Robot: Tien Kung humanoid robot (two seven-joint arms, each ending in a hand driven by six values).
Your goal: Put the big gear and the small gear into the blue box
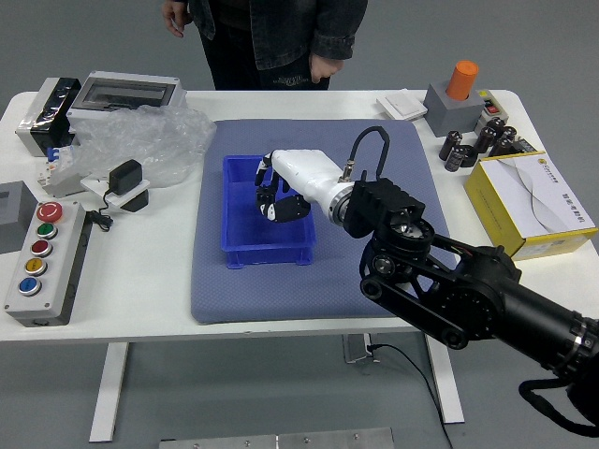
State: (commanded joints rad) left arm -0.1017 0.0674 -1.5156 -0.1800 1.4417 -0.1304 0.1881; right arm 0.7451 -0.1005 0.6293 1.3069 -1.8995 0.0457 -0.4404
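Your R hand [283, 195] is over the blue box [271, 255], arm in from 4 o'clock. Btn panel [58, 297] at your 9, bag [150, 140] at 10, yellow box [494, 208] at 3; person [281, 36] at 12, hands [324, 69] lowered.
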